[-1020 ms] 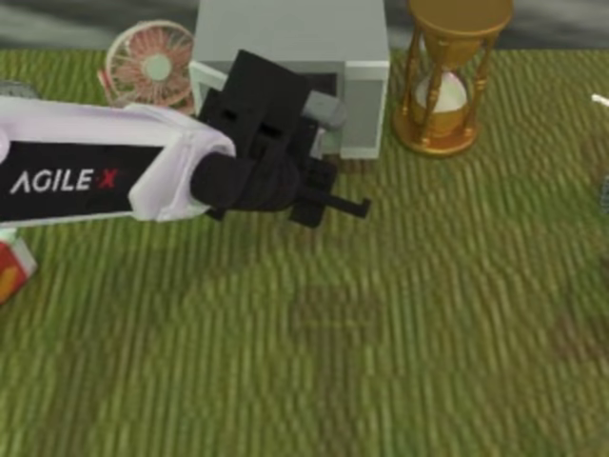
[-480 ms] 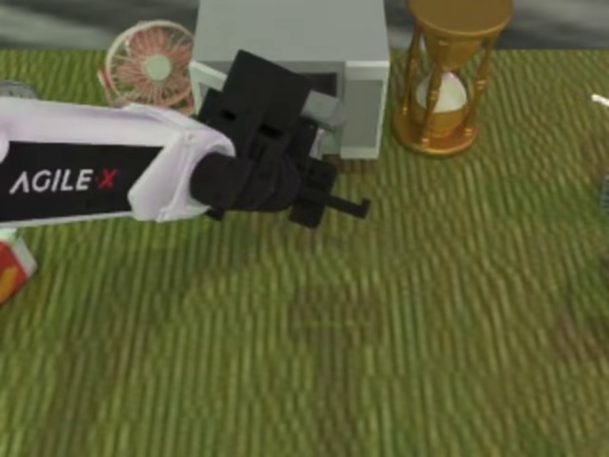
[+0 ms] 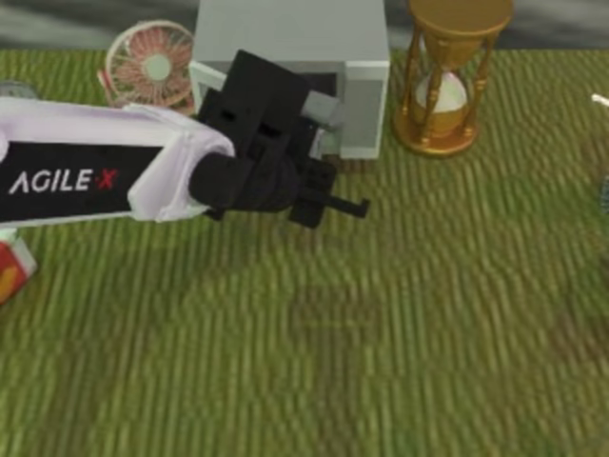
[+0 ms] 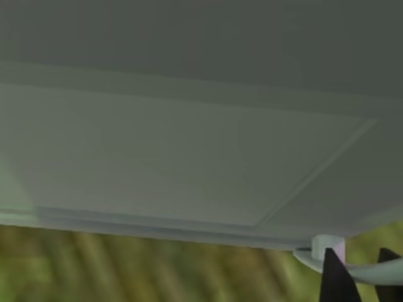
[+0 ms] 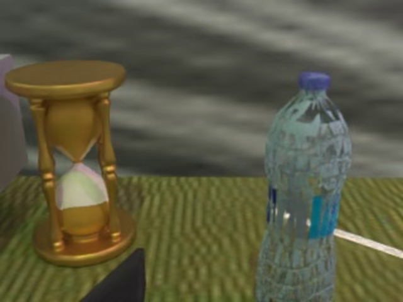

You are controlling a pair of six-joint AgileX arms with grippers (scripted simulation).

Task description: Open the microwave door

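The silver-grey microwave [image 3: 290, 38] stands at the back middle of the table. My left arm reaches across its front, and the black left gripper [image 3: 319, 143] sits low against the right part of the microwave door. In the left wrist view the door [image 4: 189, 145] fills the picture. Its pale curved handle [image 4: 371, 272] runs between my two dark fingertips [image 4: 334, 280], and the left gripper [image 4: 359, 277] is shut on it. A grey edge [image 3: 329, 114] stands slightly out from the microwave front. Of my right gripper [image 5: 126, 283], only a dark tip shows, in the right wrist view.
A small pink fan [image 3: 150, 65] stands left of the microwave and a golden hourglass [image 3: 447, 76] right of it. A clear water bottle [image 5: 305, 195] with a blue cap stands near the right arm. A red and white object [image 3: 11, 271] lies at the left edge.
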